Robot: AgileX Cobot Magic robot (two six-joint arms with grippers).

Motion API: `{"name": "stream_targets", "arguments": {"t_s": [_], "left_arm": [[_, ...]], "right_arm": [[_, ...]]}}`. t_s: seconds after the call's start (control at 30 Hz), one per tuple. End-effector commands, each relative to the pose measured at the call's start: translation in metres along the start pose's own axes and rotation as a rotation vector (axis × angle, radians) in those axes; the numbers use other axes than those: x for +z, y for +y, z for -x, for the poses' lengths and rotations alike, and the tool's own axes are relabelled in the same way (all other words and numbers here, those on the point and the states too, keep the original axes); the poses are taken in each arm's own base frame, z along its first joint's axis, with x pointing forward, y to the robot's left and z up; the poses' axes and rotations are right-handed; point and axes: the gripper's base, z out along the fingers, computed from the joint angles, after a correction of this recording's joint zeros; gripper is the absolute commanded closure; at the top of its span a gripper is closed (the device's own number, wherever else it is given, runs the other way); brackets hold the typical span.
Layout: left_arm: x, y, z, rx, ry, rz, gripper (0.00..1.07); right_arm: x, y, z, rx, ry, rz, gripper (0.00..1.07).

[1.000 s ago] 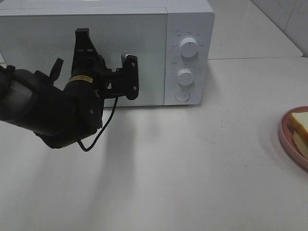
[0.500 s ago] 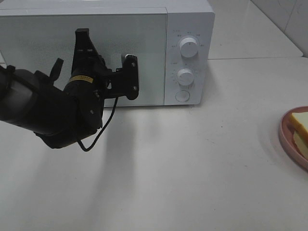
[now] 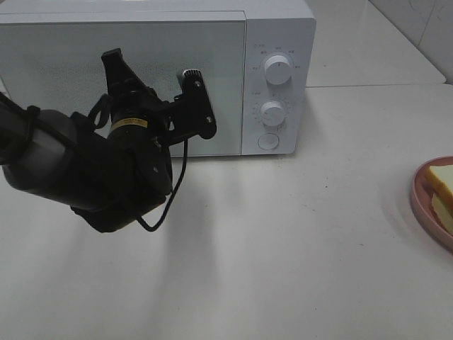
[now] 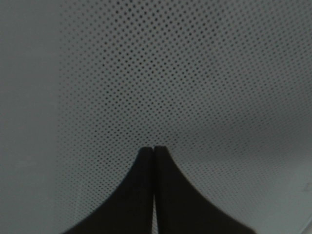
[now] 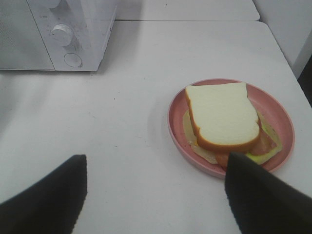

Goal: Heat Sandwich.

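Observation:
The sandwich (image 5: 222, 117) has pale bread slices with orange-red filling and lies on a round pink plate (image 5: 176, 127). In the high view both sit at the table's right edge, the sandwich (image 3: 443, 181) cut off by the frame. My right gripper (image 5: 156, 195) hovers open just short of the plate, with nothing between its fingers. The white microwave (image 3: 279, 28) stands at the back with its door (image 3: 56, 49) closed. My left gripper (image 3: 113, 64) is shut and empty. Its tips (image 4: 154, 148) point close at the dotted door window.
Two round knobs (image 3: 277, 69) (image 3: 272, 111) and a round button (image 3: 268, 141) sit on the microwave's right panel. The bulky left arm (image 3: 92, 170) and its cable hang before the door. Bare white tabletop (image 3: 297, 241) lies between microwave and plate.
My left arm has shifted a little to the right in front of the microwave door and turned slightly. Its gripper stays shut. The right gripper and the plate have not moved.

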Motion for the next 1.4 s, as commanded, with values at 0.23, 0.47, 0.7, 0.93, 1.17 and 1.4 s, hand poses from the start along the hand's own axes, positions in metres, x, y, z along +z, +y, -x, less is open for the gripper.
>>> {"name": "stream_targets", "arguments": {"t_s": [0.23, 0.47, 0.7, 0.93, 1.17, 1.4], "left_arm": [[-0.032, 0.009, 0.017, -0.334, 0.036, -0.147, 1.07], [-0.053, 0.036, 0.028, -0.779, 0.032, -0.406, 1.07], [-0.07, 0.049, 0.042, -0.988, -0.032, -0.626, 1.07], [-0.089, 0.04, 0.057, -1.002, -0.122, -0.978, 1.07], [-0.091, 0.043, 0.051, -0.983, -0.215, -1.419, 1.07], [-0.07, 0.06, 0.026, -1.108, -0.094, -1.522, 0.69]], "right_arm": [[-0.003, 0.0, -0.002, -0.004, -0.023, -0.013, 0.32], [-0.003, 0.0, -0.002, -0.004, -0.023, -0.013, 0.32], [-0.003, 0.0, -0.002, -0.004, -0.023, -0.013, 0.32], [-0.003, 0.0, -0.002, -0.004, -0.023, -0.013, 0.32], [-0.003, 0.0, -0.002, -0.004, -0.023, -0.013, 0.32], [-0.003, 0.0, -0.002, -0.004, -0.023, -0.013, 0.32]]}}
